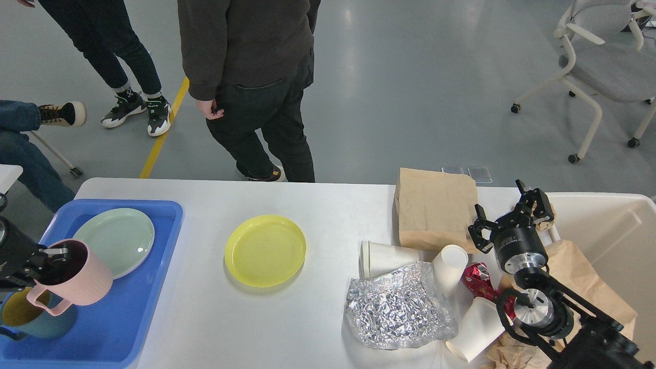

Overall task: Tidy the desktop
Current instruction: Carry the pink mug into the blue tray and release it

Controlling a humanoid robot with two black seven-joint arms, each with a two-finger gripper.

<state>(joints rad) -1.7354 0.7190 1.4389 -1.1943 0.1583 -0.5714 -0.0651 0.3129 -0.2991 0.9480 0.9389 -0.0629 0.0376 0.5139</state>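
A: Which step is in hand?

B: Putting crockery away, by my reading; the left gripper [48,261] has a pink mug [72,279] pinched by its rim, one finger inside the cup and the fingers closed on the wall; the mug hangs over the near left corner of the blue tray [148,307], tilted, handle down and toward the camera, right above a blue mug with a yellow inside [31,315].

A: And the next move?

B: I judge it needs a bare patch of tray; the pale green plate [115,241] fills the far end and the blue mug sits under the pink one, so the mug should shift sideways before it goes down, then be set upright and let go.

A: The other arm?

B: The right gripper [512,220] stands over the rubbish at the right with its fingers spread wide and nothing between them; below it lie white paper cups [451,274], crumpled foil [400,312], a red wrapper [479,282] and brown paper bags [435,207], with the cream bin [605,230] just beyond.

A: Where is the surface itself?

B: The white desktop [328,205] fills the lower half of the view, under everything named; its long axis runs left to right across the view, the far edge toward the people standing behind it; a yellow plate [265,250] sits alone near the middle, not yet tidied.
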